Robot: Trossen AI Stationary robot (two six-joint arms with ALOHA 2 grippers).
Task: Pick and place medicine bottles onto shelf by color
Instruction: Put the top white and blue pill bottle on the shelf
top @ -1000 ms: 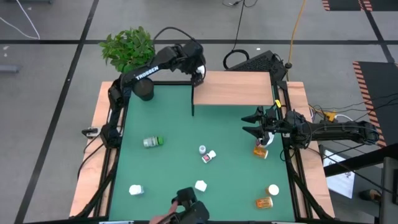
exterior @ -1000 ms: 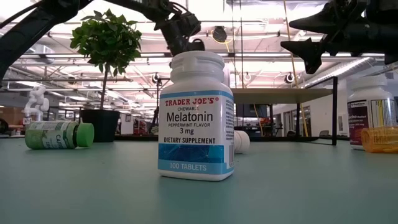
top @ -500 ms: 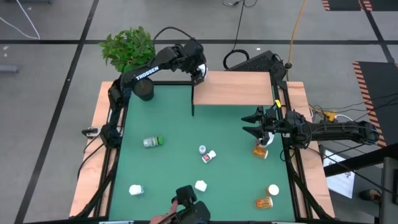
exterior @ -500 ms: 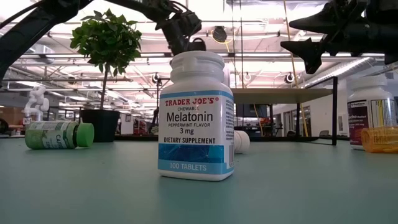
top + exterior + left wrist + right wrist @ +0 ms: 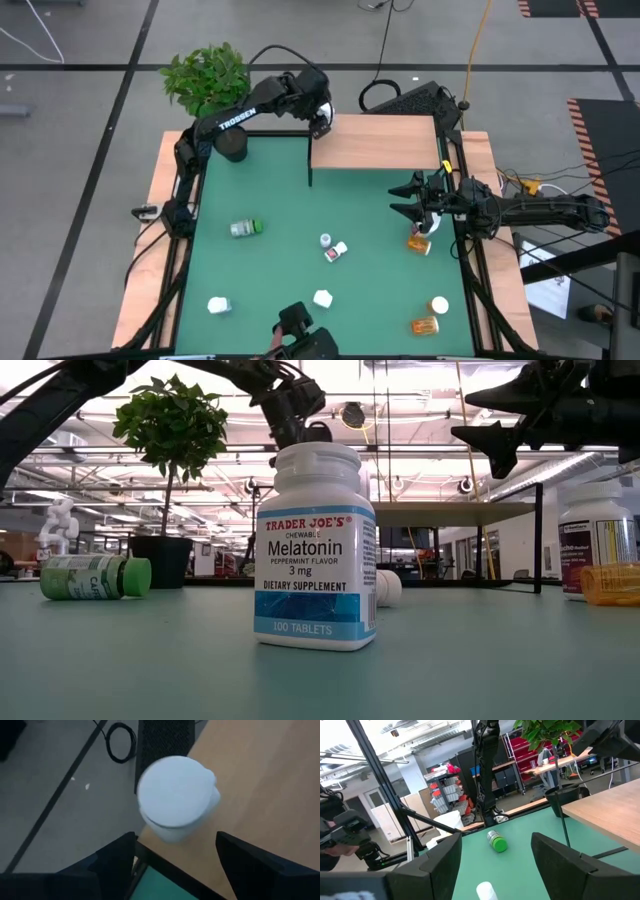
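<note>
A white medicine bottle (image 5: 176, 797) stands upright on the far left corner of the light-wood shelf (image 5: 380, 142). My left gripper (image 5: 322, 116) hovers just above it, open, with its fingers (image 5: 117, 865) spread to either side and clear of it. My right gripper (image 5: 402, 200) is open and empty above the mat's right side, over an amber bottle (image 5: 418, 242). On the green mat lie a green-capped bottle (image 5: 245, 228) on its side, several white bottles such as the one nearest the camera (image 5: 316, 545), and another amber bottle (image 5: 425, 325).
A potted plant (image 5: 205, 80) stands at the mat's far left corner beside the left arm. A black control handle is at the near edge, with a person's hand beside it. Wooden side rails (image 5: 148, 250) run along the mat.
The person's hand at the near edge has drawn back a little. The left gripper has turned slightly; the right arm has kept still.
</note>
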